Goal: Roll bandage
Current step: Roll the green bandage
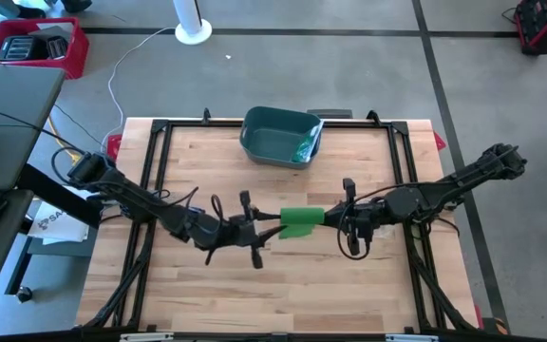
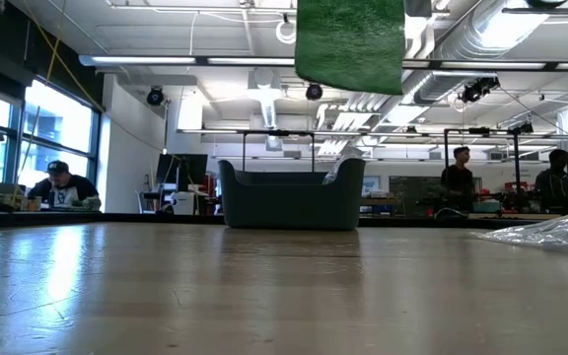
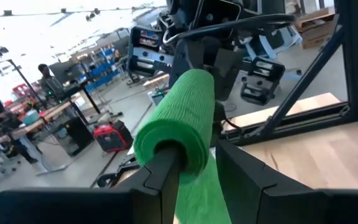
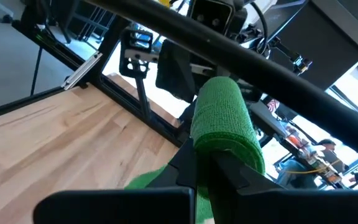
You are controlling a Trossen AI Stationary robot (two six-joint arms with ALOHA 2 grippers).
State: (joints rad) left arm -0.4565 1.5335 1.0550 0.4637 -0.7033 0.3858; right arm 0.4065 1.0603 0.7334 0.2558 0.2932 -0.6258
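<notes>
Green bandage (image 1: 302, 221), partly wound into a roll, held in the air above the middle of the wooden desk (image 1: 198, 294). In the high view its long axis runs across the desk from left to right, in line with the two arms that meet at its ends. In the low view the bandage hangs at the top of the picture, well clear of the desk surface, with a loose flat tail that droops below the roll; the tail also shows in both wrist views.

Left gripper (image 1: 266, 228): at the left end of the roll. In the left wrist view one finger (image 3: 163, 180) enters the roll's open end while the other stands just beside the hanging tail, so the gripper is narrowly parted and reads as closing, not clamped.

Right gripper (image 1: 335, 219): at the right end, pinched tight on the bandage; the right wrist view shows its fingers (image 4: 225, 168) closed together under the roll's near end.

Both grippers are equally near, one at each end, and the roll's axis points straight from one to the other. Judgement: further winding turns on this shared axis, the right gripper soon letting go of its end.

Beyond: a dark blue-grey bin (image 1: 280, 137) stands well apart at the desk's far edge.
</notes>
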